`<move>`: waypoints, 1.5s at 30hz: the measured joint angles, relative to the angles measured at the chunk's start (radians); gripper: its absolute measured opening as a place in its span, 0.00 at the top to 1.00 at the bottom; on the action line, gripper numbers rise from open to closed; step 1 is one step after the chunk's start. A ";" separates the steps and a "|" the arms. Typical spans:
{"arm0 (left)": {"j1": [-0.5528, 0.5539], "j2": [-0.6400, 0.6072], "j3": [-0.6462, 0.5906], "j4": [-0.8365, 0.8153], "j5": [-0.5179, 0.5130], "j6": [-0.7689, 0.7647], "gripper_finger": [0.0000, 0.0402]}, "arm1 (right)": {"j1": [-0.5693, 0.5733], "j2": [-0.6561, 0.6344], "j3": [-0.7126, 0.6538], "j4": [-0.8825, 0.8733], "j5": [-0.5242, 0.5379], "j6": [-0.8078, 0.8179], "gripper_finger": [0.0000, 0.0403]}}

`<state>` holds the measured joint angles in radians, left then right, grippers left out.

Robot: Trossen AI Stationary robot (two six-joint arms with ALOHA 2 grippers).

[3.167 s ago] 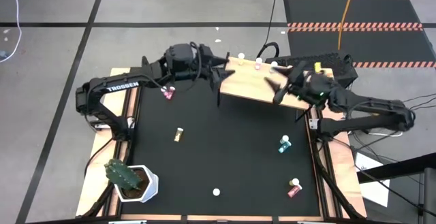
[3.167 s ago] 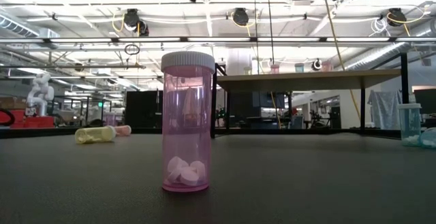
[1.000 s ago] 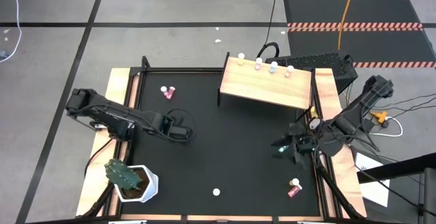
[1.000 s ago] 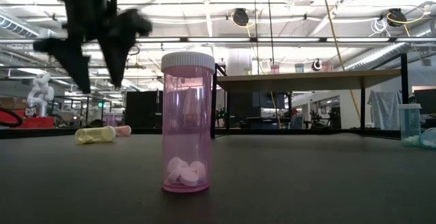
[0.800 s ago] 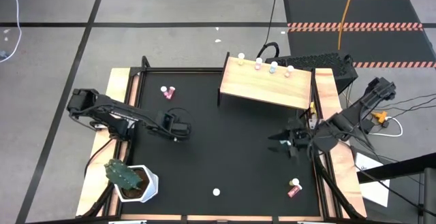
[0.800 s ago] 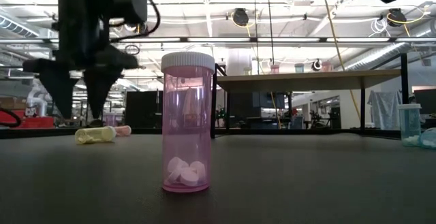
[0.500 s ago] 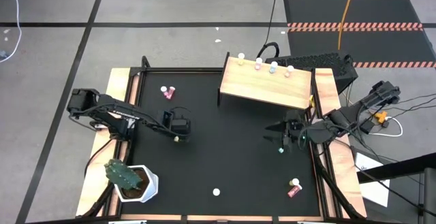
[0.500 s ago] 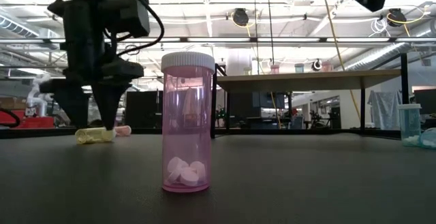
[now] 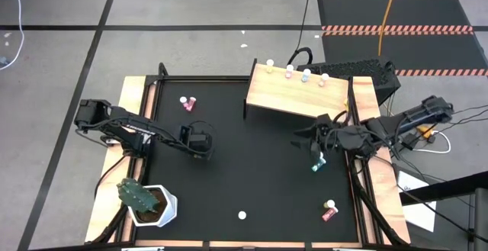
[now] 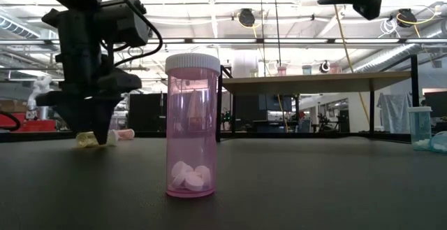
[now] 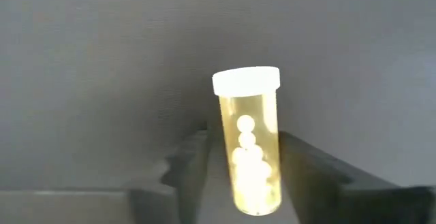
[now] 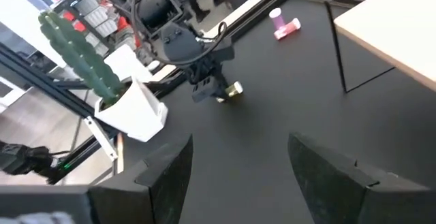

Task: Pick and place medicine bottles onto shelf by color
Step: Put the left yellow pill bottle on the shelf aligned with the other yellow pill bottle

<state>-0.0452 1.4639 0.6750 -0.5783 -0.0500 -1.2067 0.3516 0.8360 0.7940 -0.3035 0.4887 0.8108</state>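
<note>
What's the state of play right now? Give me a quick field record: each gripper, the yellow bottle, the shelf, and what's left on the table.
left gripper: down at the tabletop, fingers on either side of the yellow bottle, which lies on its side; grip not confirmed
right gripper: open, empty, raised near the shelf's front edge
shelf: four bottles along its back edge
loose on table: pink bottle far left, teal bottle, red bottle, pink bottle at the front
cactus: front-left corner, untouched
</note>
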 joint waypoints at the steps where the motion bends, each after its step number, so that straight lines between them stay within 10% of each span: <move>1: 0.000 0.000 0.000 -0.003 0.000 -0.003 0.65 | -0.010 0.000 0.000 0.000 -0.014 -0.005 0.42; 13: 0.000 0.000 0.024 0.017 0.017 0.014 0.75 | -0.197 0.022 0.000 0.194 -0.250 -0.130 0.47; 27: -0.001 0.000 0.203 0.280 0.025 0.566 0.74 | -0.319 0.267 0.101 0.445 -0.512 -0.183 0.60; 45: 0.004 -0.001 0.568 0.346 0.026 1.086 0.74 | -0.346 0.388 0.395 0.267 -0.451 -0.488 0.60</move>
<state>-0.0408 1.4631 1.2428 -0.2323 -0.0245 -0.1204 0.0051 1.2237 1.1892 -0.0363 0.0378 0.3232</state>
